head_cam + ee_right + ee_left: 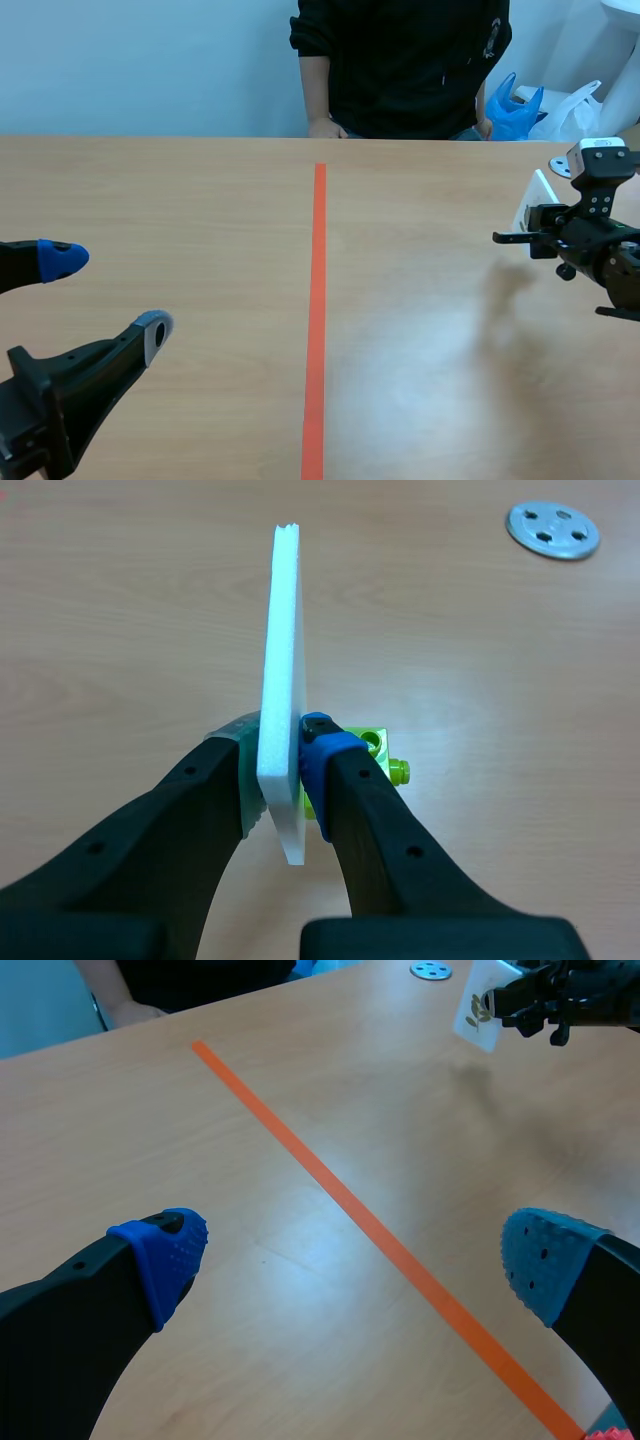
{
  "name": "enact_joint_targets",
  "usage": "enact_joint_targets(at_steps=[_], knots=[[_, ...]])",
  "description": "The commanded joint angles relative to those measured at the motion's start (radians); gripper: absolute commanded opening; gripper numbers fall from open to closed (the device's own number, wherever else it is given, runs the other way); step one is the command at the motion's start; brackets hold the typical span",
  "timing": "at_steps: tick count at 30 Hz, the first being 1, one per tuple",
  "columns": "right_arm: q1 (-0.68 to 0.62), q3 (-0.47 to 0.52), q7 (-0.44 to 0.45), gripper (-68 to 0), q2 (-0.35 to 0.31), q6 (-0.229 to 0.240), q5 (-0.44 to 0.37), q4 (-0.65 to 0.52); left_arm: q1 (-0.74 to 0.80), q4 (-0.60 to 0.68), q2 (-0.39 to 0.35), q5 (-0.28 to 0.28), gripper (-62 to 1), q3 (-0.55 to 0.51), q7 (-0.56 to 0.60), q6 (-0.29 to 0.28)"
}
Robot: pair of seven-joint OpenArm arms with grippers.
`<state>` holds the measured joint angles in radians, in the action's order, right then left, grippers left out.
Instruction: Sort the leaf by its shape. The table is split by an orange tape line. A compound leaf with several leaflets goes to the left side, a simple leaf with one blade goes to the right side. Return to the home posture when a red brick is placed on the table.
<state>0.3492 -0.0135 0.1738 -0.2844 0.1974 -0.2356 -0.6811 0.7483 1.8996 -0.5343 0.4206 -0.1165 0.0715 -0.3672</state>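
Right end effector (282,766) pinches upright white card (283,630)

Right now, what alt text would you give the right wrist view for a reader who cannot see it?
The right end effector is shut on a white foam card, held upright and edge-on above a wooden table. A lime-green brick shows beside the card, and a round metal disc lies farther ahead.
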Motion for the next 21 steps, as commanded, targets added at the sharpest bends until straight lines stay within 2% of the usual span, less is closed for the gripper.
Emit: enact_joint_targets(at_steps=[1,3,7,11,17,21], knots=[[0.034,0.0,0.008,-64.2,0.0,0.0,-0.004,-0.008,0.002,0.014,0.007,0.01,1.4,-0.003,0.01,0.005],[0.045,0.0,0.008,-64.2,0.005,0.0,-0.001,0.022,0.002,0.014,0.007,0.01,1.4,-0.003,0.011,0.005],[0.046,0.0,-0.001,-63.7,0.01,-0.045,0.012,0.041,0.002,0.014,0.007,0.01,1.4,-0.003,0.011,0.005],[0.046,0.0,-0.013,-62.2,0.011,-0.045,0.023,0.052,0.002,0.014,0.007,0.01,1.4,-0.003,0.011,0.005],[0.044,0.0,-0.034,-52.1,0.01,-0.045,0.023,0.052,0.002,0.014,0.007,0.01,1.4,-0.003,0.011,0.005],[0.044,0.001,-0.033,-36.8,0.01,-0.045,0.02,0.048,0.002,0.014,0.007,0.01,1.4,-0.003,0.011,0.005]])
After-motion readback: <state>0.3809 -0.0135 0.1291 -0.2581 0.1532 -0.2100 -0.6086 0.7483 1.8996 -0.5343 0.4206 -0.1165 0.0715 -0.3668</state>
